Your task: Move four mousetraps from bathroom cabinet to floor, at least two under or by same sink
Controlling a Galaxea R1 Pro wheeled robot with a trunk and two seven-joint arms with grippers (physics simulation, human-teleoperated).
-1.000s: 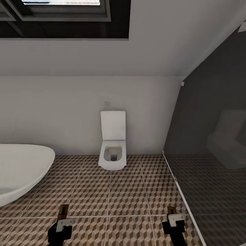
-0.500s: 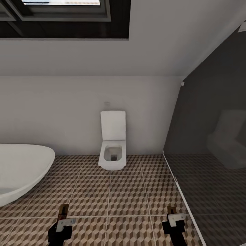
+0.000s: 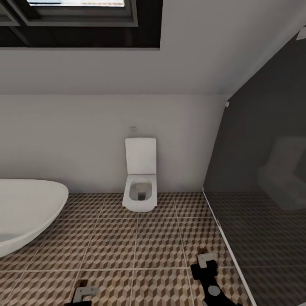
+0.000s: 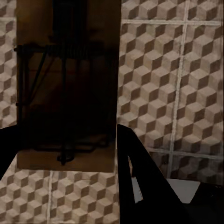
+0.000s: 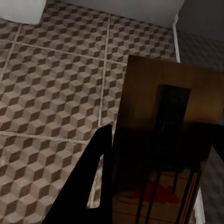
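Two mousetraps were in hand, one per arm. In the left wrist view the left gripper (image 4: 65, 154) had its dark fingers (image 4: 140, 182) closed against the sides of a brown wooden mousetrap in the left gripper (image 4: 65, 88), whose dark wire spring and bar lay across the board; cube-patterned tiles ran beneath it. In the right wrist view the right gripper (image 5: 158, 177) was likewise clamped on a mousetrap in the right gripper (image 5: 163, 140), with a red spot near the pinched end and dark wires over the wood.

From the head camera, the left gripper (image 3: 83, 293) sat at the very bottom edge, only its pale bracket and a sliver of the board visible. The right gripper (image 3: 205, 265) reached further forward, black with a pale tip, just beside the pale strip where the tiles met a dark glass partition (image 3: 263, 178).

Beyond them the bathroom floor (image 3: 140, 242) spread in brown, beige and white cubes with pale grout. A white oval bathtub (image 3: 25, 208) curved in from the left. Further back a white wall-hung toilet (image 3: 140, 193) stood with its lid raised against the white wall (image 3: 85, 140), and a faint reflection of it showed in the glass. Highest up, a dark-framed skylight (image 3: 80, 21) was set in the sloped ceiling
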